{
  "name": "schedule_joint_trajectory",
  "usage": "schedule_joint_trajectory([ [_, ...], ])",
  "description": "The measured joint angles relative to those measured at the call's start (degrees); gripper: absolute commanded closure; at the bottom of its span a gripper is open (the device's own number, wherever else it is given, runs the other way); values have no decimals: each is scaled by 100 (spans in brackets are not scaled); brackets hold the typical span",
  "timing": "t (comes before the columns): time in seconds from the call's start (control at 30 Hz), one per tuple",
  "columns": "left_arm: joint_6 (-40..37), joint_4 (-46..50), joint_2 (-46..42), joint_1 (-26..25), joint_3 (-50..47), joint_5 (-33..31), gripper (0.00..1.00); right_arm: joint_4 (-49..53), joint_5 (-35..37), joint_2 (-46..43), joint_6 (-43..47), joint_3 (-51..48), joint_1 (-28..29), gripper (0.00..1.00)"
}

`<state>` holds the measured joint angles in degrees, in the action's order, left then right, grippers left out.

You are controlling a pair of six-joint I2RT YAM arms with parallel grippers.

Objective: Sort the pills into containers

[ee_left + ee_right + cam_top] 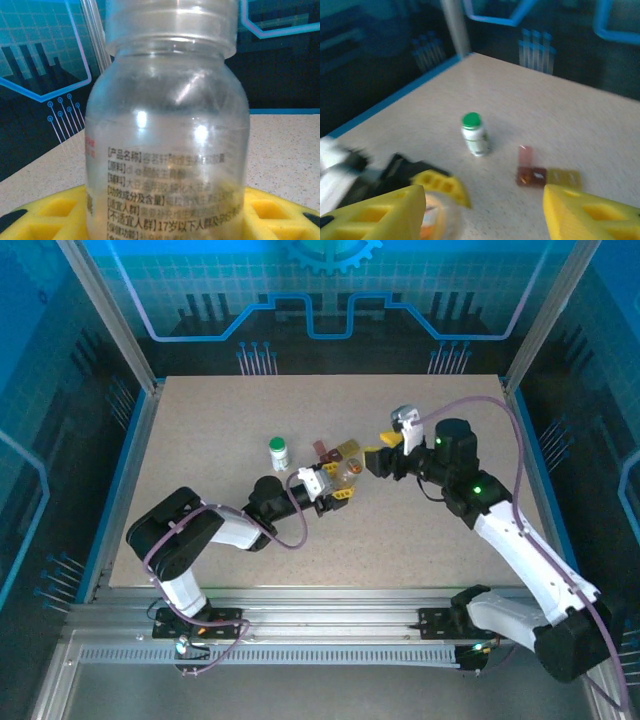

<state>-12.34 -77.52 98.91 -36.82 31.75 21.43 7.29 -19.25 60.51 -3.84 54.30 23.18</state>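
Observation:
My left gripper (338, 483) is shut on a clear glass bottle (350, 474) with a clear cap, near the table's middle. That printed bottle (167, 150) stands upright between the yellow fingers (50, 215). Just behind it lie the dark red box (326, 453) and the yellow box (347, 450), side by side. In the right wrist view the dark red box (531, 176) has its lid flipped back and small bits inside; the yellow box (564, 177) touches its right side. My right gripper (374, 458) hovers open just right of the boxes, its fingers (375, 215) wide apart.
A green-capped white bottle (279, 452) stands upright left of the boxes, seen again as the white bottle (474, 134). The clear bottle (432, 217) shows orange at the lower left of the right wrist view. Bare tabletop (450, 400) stretches behind, with blue rails at the edges.

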Motion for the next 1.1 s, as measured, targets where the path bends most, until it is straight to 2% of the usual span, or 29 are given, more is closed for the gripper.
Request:
schedule_joint_trajectory([
  [0.13, 94, -2, 0, 61, 0, 302, 100, -271, -1163, -177, 1150, -208, 0, 33],
  [0.27, 153, -2, -24, 68, 0, 662, 100, -199, -2168, 26, 2256, -212, 0, 29],
  [0.4, 155, -2, -103, 68, 0, 894, 100, 317, -2608, 444, 3233, 9, 0, 30],
  [0.53, 155, -44, -166, 68, -2, 1038, 100, 758, -2697, 636, 3858, 208, 0, 31],
  [0.7, 177, -44, -170, 68, 0, 1189, 100, 1290, -2782, 881, 4380, 573, 0, 48],
  [0.87, 190, -42, -170, 68, 0, 1213, 100, 1648, -2817, 988, 4597, 684, 0, 51],
  [1.03, 195, -20, -168, 74, 0, 1281, 100, 1847, -2791, 1075, 4594, 785, 0, 72],
  [1.1, 201, -24, -168, 94, 0, 1276, 100, 1799, -2708, 1075, 4406, 793, 2, 84],
])
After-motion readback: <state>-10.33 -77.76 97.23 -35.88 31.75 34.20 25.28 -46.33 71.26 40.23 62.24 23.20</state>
